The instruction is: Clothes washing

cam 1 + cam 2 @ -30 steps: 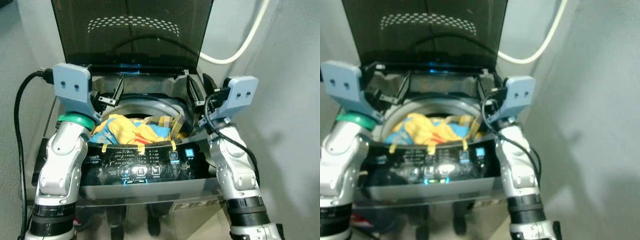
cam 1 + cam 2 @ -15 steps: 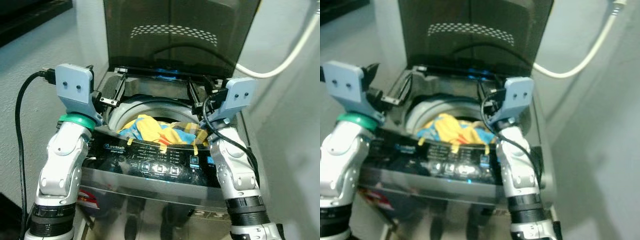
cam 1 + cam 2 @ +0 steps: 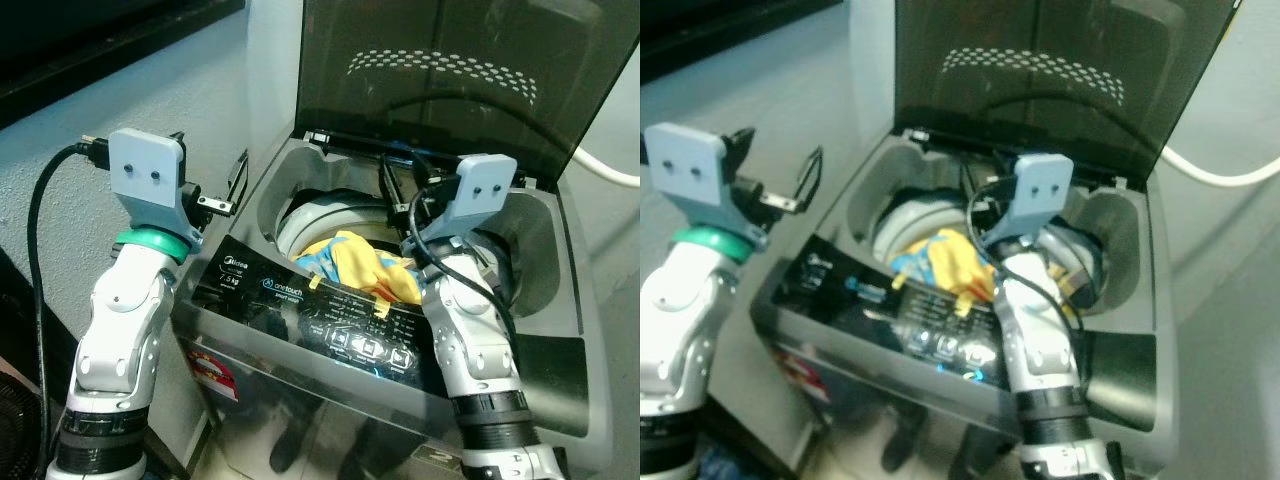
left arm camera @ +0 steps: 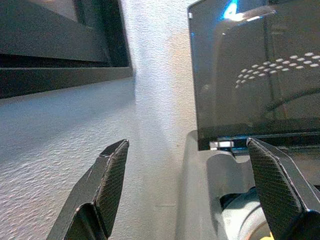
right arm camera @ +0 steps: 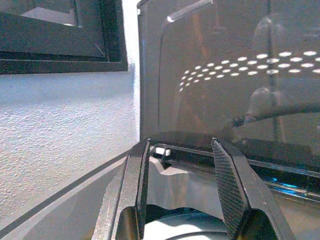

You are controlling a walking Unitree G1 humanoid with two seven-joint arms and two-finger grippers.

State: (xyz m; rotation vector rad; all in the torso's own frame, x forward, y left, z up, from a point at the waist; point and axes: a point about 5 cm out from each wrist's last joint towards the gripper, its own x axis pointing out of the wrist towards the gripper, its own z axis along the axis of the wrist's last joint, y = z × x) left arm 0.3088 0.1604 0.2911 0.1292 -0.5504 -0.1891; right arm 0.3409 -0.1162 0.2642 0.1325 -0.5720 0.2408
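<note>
The raised lid point(image 3: 470, 80) is leaving the washing machine point(image 3: 300, 330) drum mouth open from above; yellow-and-blue clothes point(image 3: 350, 262) are piling against its front rim, and the wall point(image 3: 150, 90) is hemming its left edge.

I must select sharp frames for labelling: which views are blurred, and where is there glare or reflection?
Left eye view: fairly sharp, the control panel glossy with lit icons. Right eye view: softer, the yellow and blue clothes smeared, panel lights blooming. Left wrist view: sharp on the fingers, a blue glow mirrored in the tinted lid. Right wrist view: sharp, dotted reflections on the lid.
</note>
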